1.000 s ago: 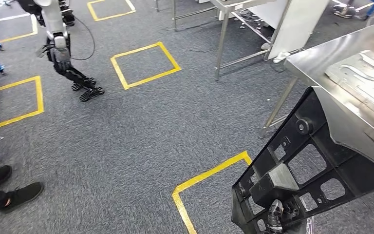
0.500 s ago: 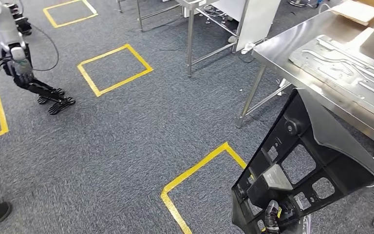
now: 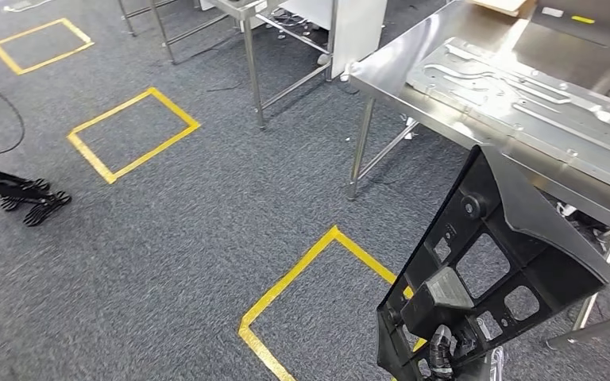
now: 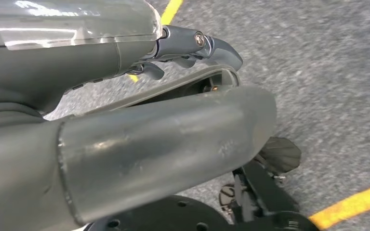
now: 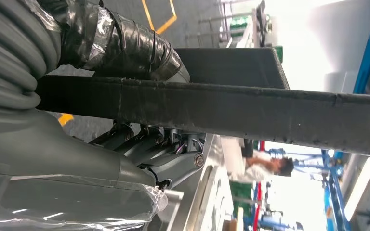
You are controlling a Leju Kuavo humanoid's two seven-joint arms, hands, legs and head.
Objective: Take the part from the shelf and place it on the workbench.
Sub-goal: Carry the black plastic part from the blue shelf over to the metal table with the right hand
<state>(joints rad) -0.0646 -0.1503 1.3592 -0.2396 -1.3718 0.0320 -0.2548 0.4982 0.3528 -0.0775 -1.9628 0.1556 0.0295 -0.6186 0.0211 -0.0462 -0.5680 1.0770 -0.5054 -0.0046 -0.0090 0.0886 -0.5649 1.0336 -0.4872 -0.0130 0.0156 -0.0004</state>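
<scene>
- Holding the one black part [image 3: 499, 262] in my right hand [image 3: 445, 353], I see it tilted up at the lower right of the head view, its top corner close under the edge of the workbench [image 3: 413, 59] and not resting on it.
- My right hand's fingers [image 5: 144, 144] wrap one side of the part's flat bar [image 5: 250, 113] in the right wrist view, with the thumb on the other side, so it grips the part.
- My left hand [image 4: 164, 130] hangs over the carpet [image 3: 175, 238]; its fingers [image 4: 197, 45] look curled in a little, but I cannot tell from this close view whether they are spread or pressed together.
- One silver stamped metal panel [image 3: 524, 95] lies flat on the workbench.
- I count three yellow tape squares on the carpet: one near [image 3: 310, 302], one in the middle [image 3: 133, 132], one far [image 3: 42, 44].
- A second steel table frame [image 3: 246, 48] stands behind the workbench.
- One person [image 5: 265, 163] shows far off in the right wrist view.
</scene>
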